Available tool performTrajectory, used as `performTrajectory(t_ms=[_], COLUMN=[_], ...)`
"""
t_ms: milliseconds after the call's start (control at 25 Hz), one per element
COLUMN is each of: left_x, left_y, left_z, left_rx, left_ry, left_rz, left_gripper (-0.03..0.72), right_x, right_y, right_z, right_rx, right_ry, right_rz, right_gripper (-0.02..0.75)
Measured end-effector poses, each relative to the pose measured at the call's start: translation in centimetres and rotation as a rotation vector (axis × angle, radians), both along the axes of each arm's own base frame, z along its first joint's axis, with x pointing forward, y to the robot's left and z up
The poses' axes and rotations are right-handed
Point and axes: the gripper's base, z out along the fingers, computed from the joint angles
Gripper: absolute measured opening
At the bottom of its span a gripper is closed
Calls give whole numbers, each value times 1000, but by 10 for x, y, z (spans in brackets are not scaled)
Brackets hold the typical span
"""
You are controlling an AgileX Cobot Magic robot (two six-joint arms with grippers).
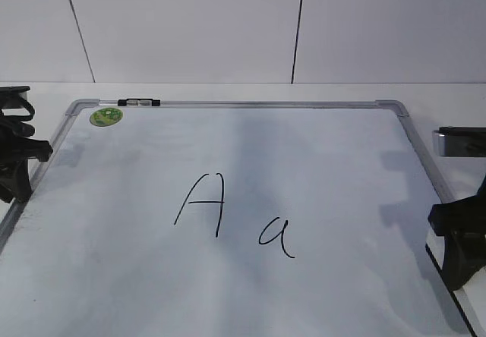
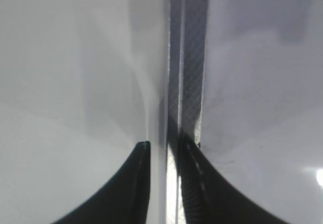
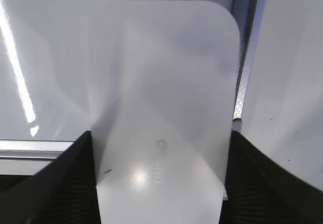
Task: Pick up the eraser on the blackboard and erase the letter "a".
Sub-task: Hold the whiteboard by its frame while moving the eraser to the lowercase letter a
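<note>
While my right tool (image 3: 160, 178) sat at the right edge of the blackboard (image 1: 319, 162), it had the eraser (image 3: 166, 93) clamped between its two dark fingers (image 3: 60, 183), one pressed against each long side of the white block. In the right wrist view the eraser filled most of the frame, its rounded corners pointing away from me and faint small lettering on its top face. Behind it ran the silver-grey frame of the board, with a second strip of frame crossing low at the left. From the exterior view that same tool (image 1: 459, 234) showed as a dark shape low at the right, just over the board's right rail, and the eraser (image 1: 459, 141) showed only as a grey-and-dark sliver at the right edge of the picture.

My left tool (image 2: 164, 183) stood with its fingers (image 2: 121, 188) close together, a thin gap between them and nothing held in it; the left rail of the frame ran straight through that gap. In the exterior view it (image 1: 17, 155) was a dark bulk at the left edge, beside the left rail.

On the board, which lay flat on the white counter (image 1: 228, 92), the letter "a" (image 1: 275, 237) sat near the middle, untouched, just right of and lower than a taller capital "A" (image 1: 201, 204). A round green sticker (image 1: 106, 116) marked the far left corner, and a small black-and-clear clip (image 1: 140, 102) sat on the far rail beside it
</note>
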Motion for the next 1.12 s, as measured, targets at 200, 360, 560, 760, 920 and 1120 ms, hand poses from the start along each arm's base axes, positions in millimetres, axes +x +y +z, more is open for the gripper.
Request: performTrajectory(t_ms=[200,360,560,760,920,1120], left_x=[0,0,0,0,0,0], left_y=[0,0,-1,-1,-1,-1], left_z=[0,0,0,0,0,1], left_rx=[-3,-5,-8,-8,-8,-8], left_ry=[0,1,1,1,1,-1], left_rz=[2,3,6,6,6,6], left_gripper=[137,106,32,29,29,29], right_x=[0,0,0,0,0,0], right_y=[0,0,0,0,0,0], right_z=[0,0,0,0,0,0], right_rx=[0,0,0,0,0,2], right_ry=[0,0,0,0,0,-1], right_rz=[0,0,1,2,4,15], right_gripper=[556,556,556,556,556,556])
